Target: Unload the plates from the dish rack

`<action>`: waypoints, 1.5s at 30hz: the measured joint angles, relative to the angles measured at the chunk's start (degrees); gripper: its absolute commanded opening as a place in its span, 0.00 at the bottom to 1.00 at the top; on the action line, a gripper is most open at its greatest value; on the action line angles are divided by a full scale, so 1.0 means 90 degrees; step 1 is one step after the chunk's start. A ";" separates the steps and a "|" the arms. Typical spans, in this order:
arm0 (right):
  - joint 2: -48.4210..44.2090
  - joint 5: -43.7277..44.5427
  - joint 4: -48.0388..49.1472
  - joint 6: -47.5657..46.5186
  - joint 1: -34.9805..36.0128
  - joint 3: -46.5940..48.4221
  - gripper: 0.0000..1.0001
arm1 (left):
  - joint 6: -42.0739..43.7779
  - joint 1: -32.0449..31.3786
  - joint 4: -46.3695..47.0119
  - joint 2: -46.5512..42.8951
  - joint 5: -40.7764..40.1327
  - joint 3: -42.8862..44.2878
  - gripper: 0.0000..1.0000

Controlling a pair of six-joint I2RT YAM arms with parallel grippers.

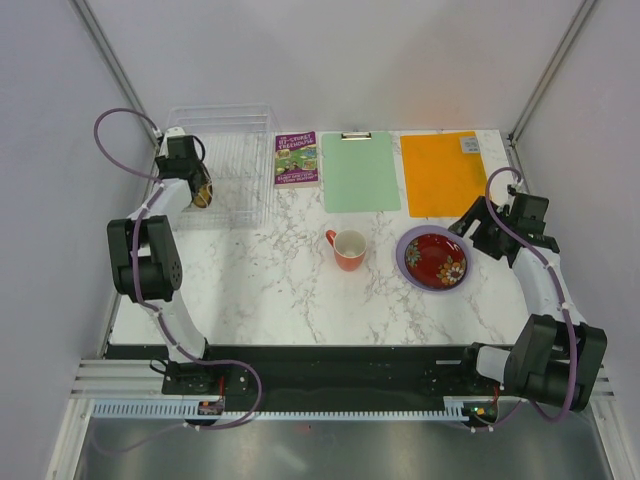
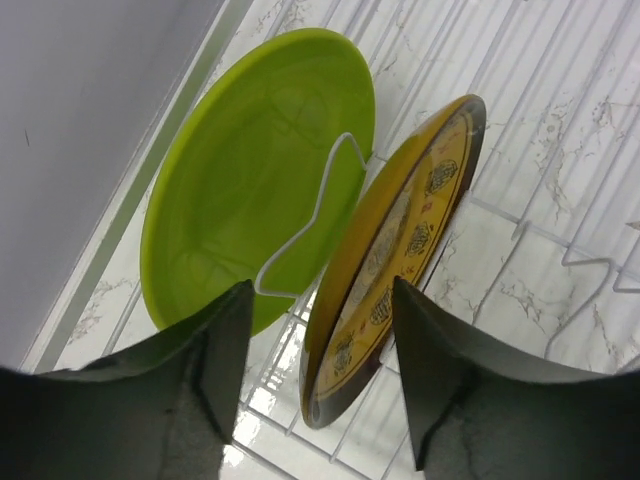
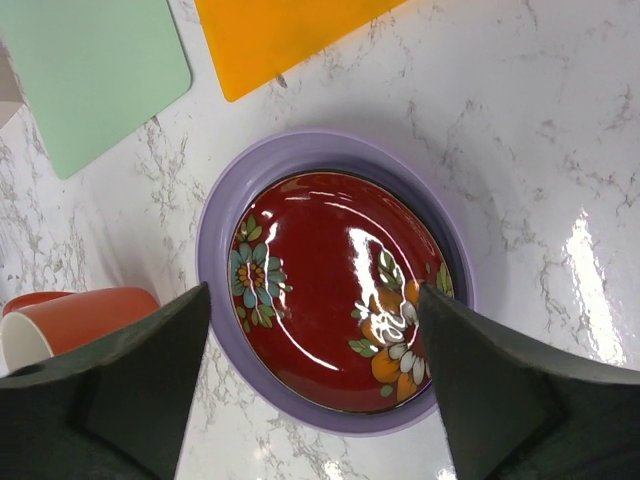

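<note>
Roughly, the job stands at its halfway mark. Nearest the arm bases, on the right of the white marble-patterned table (image 1: 270, 290), the large round lavender plate (image 1: 404, 256) lies flat with the red round plate with the floral pattern (image 1: 436, 260) nested inside it, both out of the rack. The right gripper (image 3: 312, 298) hangs just above that stack, its fingers spread wide and holding nothing. The orange ceramic mug (image 1: 348, 248) stands upright just beside the stack (it is no part of the unloading).

Farther back, at the left rear corner, sits the rectangular white-wire dish rack with its clear plastic tray (image 1: 235, 150). Two plates stand on edge between its wires: the plain lime green round plate (image 2: 250, 170) and, next to it, the smaller yellow round plate with the dark brown pattern (image 2: 400, 250). The left gripper (image 2: 320, 290) is down in the rack with one finger on each side of the yellow plate's rim. The jaws are parted around it with a gap showing on the green plate's side, so I judge it not yet clamped.

So two plates are left to lift out, the yellow one apparently next.
</note>
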 measured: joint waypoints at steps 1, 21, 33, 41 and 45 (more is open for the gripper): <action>0.0000 -0.0017 0.0019 -0.0024 0.0000 0.0000 0.80 | -0.0002 0.0034 -0.0002 0.0085 0.0056 0.0056 0.46; 0.0046 -0.0083 0.0211 -0.0068 0.0000 -0.0131 0.78 | 0.0663 -0.0216 -0.0034 -0.0534 -0.0007 -0.0097 0.02; -0.0809 -0.0095 -0.0129 -0.0163 0.0087 -0.0109 0.88 | 0.1231 -0.0916 0.0032 -0.2115 -0.0585 -0.0194 0.02; -0.1498 -0.0833 0.0163 0.0107 0.0401 0.0158 0.89 | -0.0384 -0.1025 -0.0549 -0.3823 0.2125 -0.0828 0.02; -0.1489 -0.1251 0.0454 0.0464 0.0678 0.0146 0.89 | -0.1304 -0.1345 -0.0517 -0.4095 0.3330 -0.1192 0.02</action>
